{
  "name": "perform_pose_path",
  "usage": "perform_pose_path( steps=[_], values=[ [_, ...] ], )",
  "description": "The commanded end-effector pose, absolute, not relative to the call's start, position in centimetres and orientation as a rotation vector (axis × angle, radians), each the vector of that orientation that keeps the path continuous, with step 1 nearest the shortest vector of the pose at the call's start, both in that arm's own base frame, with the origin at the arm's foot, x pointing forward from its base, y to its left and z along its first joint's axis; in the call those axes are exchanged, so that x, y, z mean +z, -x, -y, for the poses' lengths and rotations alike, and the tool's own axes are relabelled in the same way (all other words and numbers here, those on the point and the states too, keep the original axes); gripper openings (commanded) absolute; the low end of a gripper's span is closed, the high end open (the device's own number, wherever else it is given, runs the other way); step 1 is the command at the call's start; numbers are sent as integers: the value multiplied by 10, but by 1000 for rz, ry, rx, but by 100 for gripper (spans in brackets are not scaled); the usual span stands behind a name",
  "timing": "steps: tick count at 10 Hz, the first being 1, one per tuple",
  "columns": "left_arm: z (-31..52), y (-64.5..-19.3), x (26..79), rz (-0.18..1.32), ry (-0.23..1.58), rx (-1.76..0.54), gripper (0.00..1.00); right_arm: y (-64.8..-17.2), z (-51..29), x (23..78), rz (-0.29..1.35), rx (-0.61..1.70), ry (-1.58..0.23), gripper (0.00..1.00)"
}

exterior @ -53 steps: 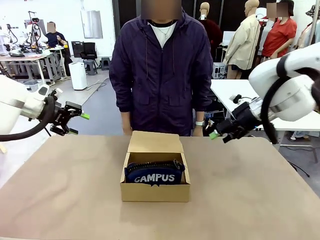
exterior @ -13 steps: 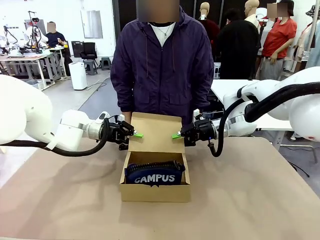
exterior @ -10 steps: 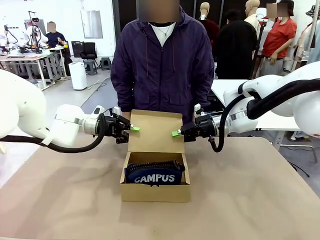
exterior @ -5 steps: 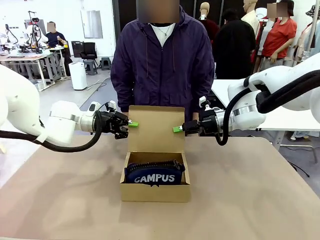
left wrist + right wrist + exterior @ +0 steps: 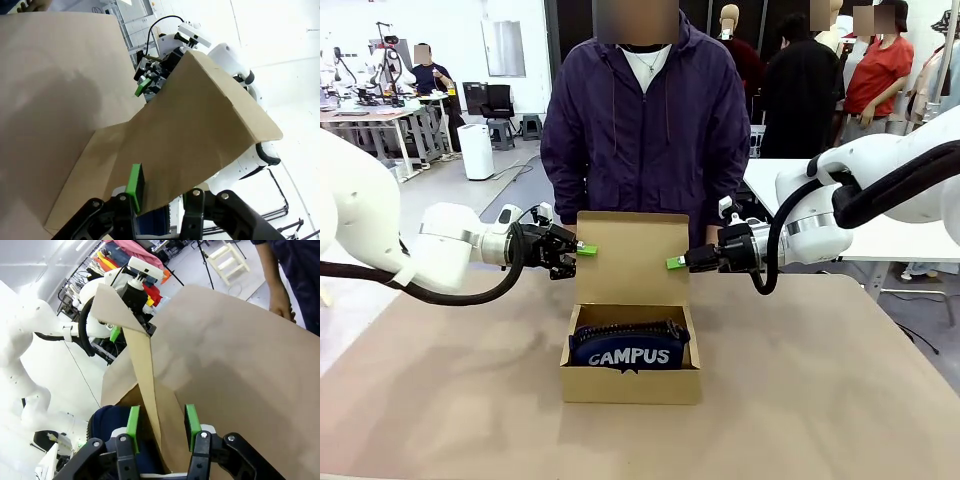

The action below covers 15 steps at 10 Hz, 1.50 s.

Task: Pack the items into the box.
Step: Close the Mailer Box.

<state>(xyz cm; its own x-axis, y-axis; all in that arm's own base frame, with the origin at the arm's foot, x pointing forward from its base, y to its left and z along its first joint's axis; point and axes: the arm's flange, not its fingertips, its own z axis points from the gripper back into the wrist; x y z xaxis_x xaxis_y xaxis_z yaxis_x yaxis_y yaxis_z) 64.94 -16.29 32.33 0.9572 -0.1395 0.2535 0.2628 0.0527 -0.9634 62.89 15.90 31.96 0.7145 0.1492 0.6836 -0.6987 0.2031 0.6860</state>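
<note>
Both grippers, left [image 5: 582, 248] and right [image 5: 674, 262], straddle the lid [image 5: 631, 256] edges at 9 and 3 o'clock, ready to fold it over the case [image 5: 629, 347]

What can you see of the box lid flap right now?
The lid flap is plain brown cardboard, hinged along the far wall of the box and standing nearly upright. The left gripper straddles its left edge and the right gripper its right edge. Below it the box lies open with the navy pencil case inside.
</note>
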Motion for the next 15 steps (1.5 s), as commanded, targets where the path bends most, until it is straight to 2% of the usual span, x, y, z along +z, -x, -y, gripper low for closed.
perform_pose_path(
  steps=[1,4,7,10,12,15],
  values=[
    [163,-649,323,101,1488,-307,41,-629,-159,320,539,633,-1232,47],
    [172,-625,351,293,1495,-601,41,-604,-165,356,744,789,-1142,47],
    [175,-597,366,376,1439,-743,41,-573,-170,375,925,940,-1036,47],
    [171,-563,368,425,1315,-882,41,-547,-181,370,1039,1071,-968,47],
    [162,-543,370,519,1290,-998,41,-531,-183,369,1095,1142,-939,47],
    [166,-533,356,544,1290,-1129,41,-503,-182,363,1124,1226,-883,47]
  ],
)
